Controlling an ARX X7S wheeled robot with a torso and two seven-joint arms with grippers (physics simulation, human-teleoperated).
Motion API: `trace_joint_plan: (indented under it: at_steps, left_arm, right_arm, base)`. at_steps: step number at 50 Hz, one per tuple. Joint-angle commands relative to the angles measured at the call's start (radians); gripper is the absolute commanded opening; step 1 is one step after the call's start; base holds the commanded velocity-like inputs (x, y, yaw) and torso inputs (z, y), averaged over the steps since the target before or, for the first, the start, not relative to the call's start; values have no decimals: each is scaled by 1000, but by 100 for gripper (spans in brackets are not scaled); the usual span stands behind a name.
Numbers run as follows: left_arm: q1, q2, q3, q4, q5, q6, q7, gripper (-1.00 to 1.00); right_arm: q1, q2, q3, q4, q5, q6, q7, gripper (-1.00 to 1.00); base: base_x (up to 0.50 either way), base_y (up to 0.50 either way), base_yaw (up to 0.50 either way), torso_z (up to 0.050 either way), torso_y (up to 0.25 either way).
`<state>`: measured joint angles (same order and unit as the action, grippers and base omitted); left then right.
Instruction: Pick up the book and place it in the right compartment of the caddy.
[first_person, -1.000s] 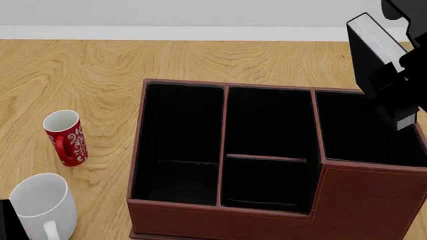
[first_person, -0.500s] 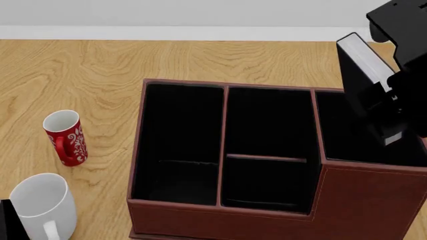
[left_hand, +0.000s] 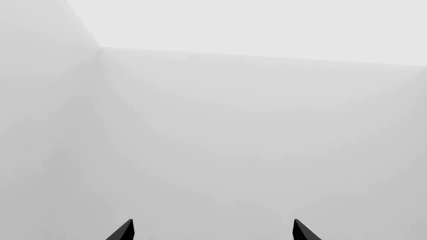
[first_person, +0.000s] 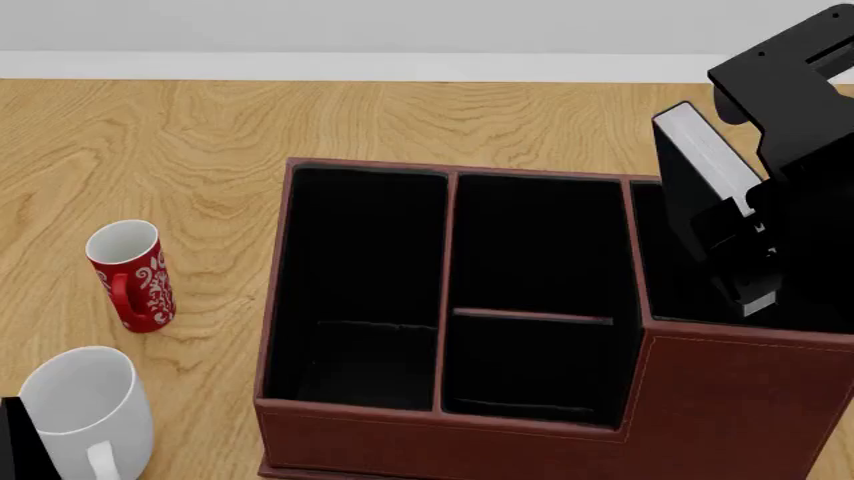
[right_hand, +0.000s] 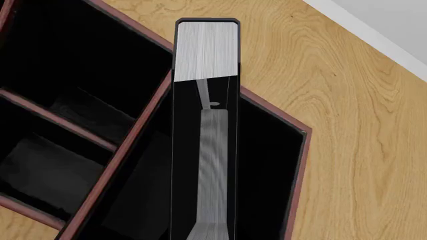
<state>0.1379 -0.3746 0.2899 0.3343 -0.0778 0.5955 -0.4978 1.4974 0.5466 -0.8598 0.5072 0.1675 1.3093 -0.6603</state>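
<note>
The book is a thick black hardcover with pale grey-white page edges, held on edge and tilted, its upper end leaning away from the robot. Its lower part dips into the right compartment while its top corner rises above the rim; in the right wrist view the book shows its page edges lengthwise, its far end passing over the back wall. The caddy is a large reddish-brown box with stitched edges and black-lined sections, sitting upright on the wooden counter. The right compartment is squarish, black inside, behind a taller front wall.
</note>
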Motion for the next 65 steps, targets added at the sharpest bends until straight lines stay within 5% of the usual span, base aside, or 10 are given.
trace_joint_plan:
  at_steps: [1,40,41,65]
  left_arm:
    - [-2,-1,1,-1,-1,-4,-4,100]
    - [-6,-5,3,-5,4,-11,-18,100]
    - [-7,-5,4,-6,3,-10,-18,100]
    - [-8,-10,10,-5,4,-7,-20,100]
  right_arm:
    - [-16,-1,11,19,-31,-41,20,-100]
    - [-47,-49,46,150,-41,-113,90,-100]
    - [-45,-50,49,150,-41,-108,92,100]
    - [-30,-48,56,150,-43,-105,103,100]
  base:
    - [0,0,0,0,0]
    - [0,0,0,0,1]
    - [0,0,0,0,10]
    - [0,0,0,0,0]
